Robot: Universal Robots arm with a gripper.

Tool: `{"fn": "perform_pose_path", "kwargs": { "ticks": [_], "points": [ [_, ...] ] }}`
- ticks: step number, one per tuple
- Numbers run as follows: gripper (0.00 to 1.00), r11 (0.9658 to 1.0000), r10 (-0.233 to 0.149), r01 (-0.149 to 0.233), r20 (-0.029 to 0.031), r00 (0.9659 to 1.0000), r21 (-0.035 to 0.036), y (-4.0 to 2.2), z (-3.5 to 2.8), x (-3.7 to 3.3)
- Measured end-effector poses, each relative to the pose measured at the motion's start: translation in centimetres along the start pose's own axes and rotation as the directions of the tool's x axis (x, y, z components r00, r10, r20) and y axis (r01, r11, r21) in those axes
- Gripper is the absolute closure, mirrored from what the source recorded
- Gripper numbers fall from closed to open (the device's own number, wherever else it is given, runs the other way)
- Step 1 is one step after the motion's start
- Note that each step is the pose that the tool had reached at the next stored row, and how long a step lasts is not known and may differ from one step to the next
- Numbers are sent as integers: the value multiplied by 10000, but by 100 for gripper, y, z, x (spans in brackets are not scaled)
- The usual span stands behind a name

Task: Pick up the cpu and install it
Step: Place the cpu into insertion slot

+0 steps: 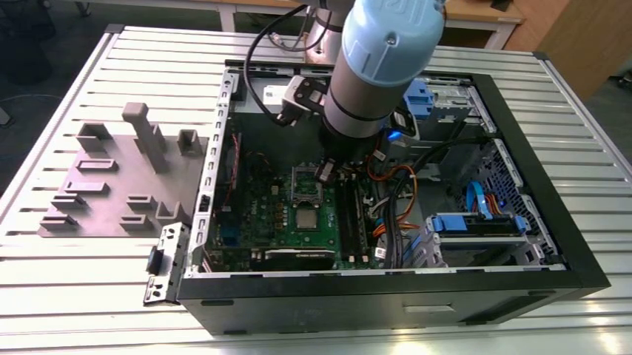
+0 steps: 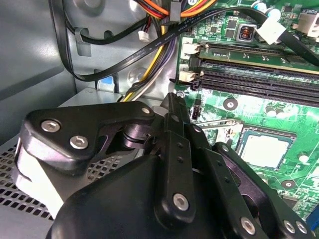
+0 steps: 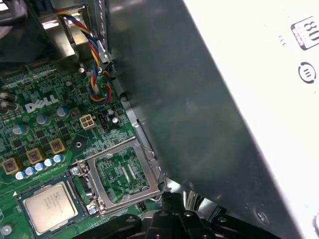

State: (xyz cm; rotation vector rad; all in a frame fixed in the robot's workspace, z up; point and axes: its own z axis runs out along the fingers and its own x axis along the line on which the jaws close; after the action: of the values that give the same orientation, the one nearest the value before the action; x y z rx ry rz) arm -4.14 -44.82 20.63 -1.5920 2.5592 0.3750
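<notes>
The cpu point(image 3: 50, 206), a small silver square chip, lies flat in its socket on the green motherboard point(image 3: 45, 129). It also shows in the exterior view as the cpu point(image 1: 308, 219) and in the second wrist view as the cpu point(image 2: 264, 150). Beside it the silver socket frame point(image 3: 122, 174) stands swung open. My gripper point(image 1: 327, 174) hangs low inside the case, over the open socket frame point(image 1: 308, 183) and just off the chip. In the second wrist view the black gripper point(image 2: 173, 99) has its fingers drawn together to one tip, with nothing seen between them.
The black computer case point(image 1: 395, 296) lies open on a slatted metal table. A grey metal wall point(image 3: 199, 114) rises close beside the socket. Bundled cables point(image 2: 149, 35) and memory slots point(image 2: 259, 74) lie near the gripper. A grey fixture plate point(image 1: 109, 192) sits at the exterior view's left.
</notes>
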Motion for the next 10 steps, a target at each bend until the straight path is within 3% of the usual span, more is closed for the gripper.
{"fn": "perform_pose_path", "kwargs": {
  "ticks": [10],
  "points": [
    [89,10000,6,-6,-55,10000,10,24,-47,-3]
  ]
}}
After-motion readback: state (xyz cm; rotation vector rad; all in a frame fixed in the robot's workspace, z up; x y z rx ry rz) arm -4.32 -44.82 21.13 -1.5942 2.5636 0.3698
